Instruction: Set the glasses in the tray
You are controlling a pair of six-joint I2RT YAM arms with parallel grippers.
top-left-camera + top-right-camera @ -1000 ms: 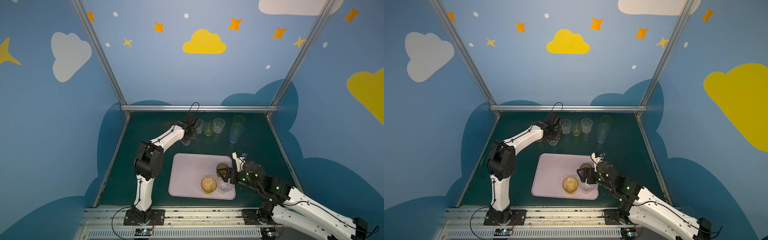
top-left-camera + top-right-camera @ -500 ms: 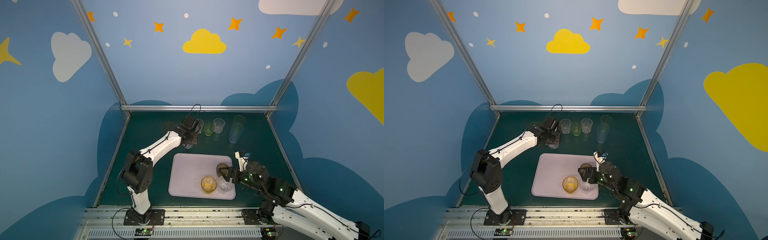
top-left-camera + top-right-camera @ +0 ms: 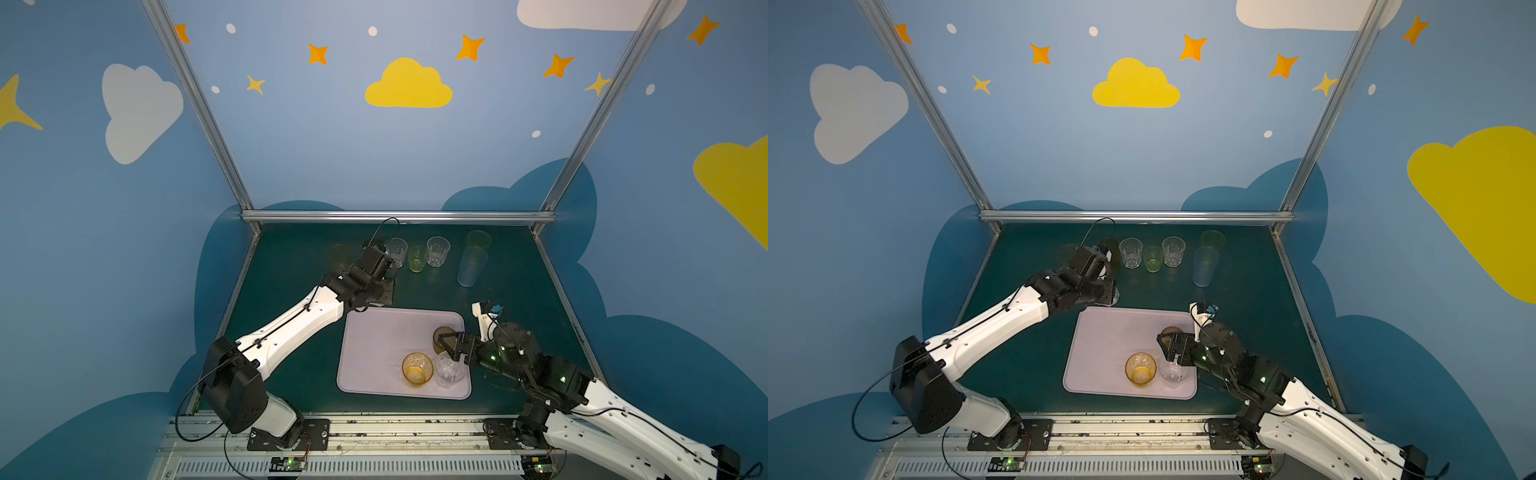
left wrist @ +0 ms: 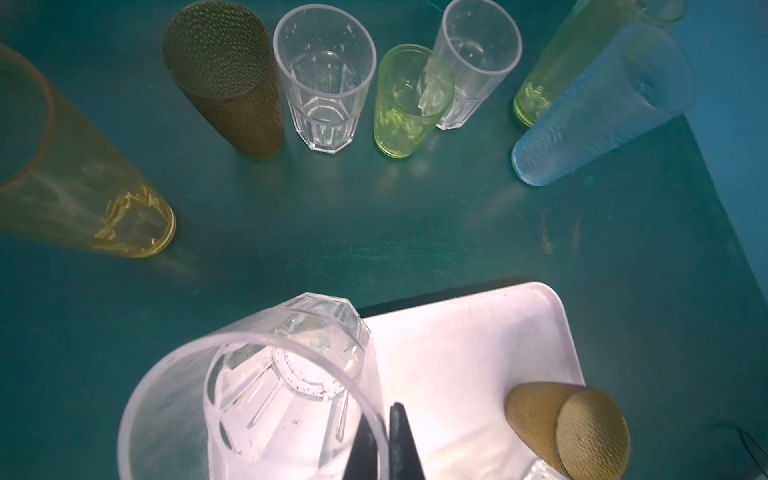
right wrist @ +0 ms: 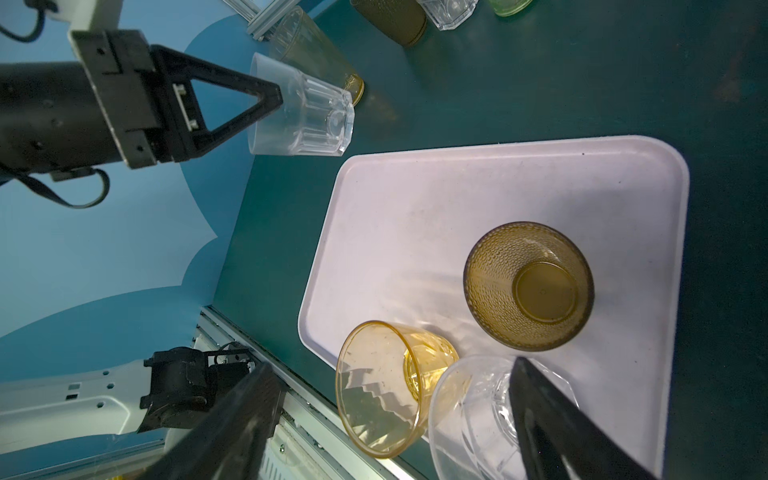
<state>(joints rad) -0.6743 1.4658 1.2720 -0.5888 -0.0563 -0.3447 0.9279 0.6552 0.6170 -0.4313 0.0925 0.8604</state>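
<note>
One clear tumbler (image 5: 303,120) tight in left jaws beside the tray (image 5: 457,199); second tumbler (image 5: 469,415) at wide right jaws.

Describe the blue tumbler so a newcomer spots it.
On the dark green table, beyond the lilac tray's far edge, stands a row of glasses. At its right end, in front of a tall green tumbler, is the pale blue tumbler: the only blue one, taller than the clear glasses.

Your left arm (image 3: 299,324), right arm (image 3: 615,405): white link shells, black joint housings, thin black cables (image 5: 68,204). Left gripper (image 5: 274,97) black, triangular open-frame fingers (image 5: 224,78). Green LEDs (image 3: 562,379) on right arm.
</note>
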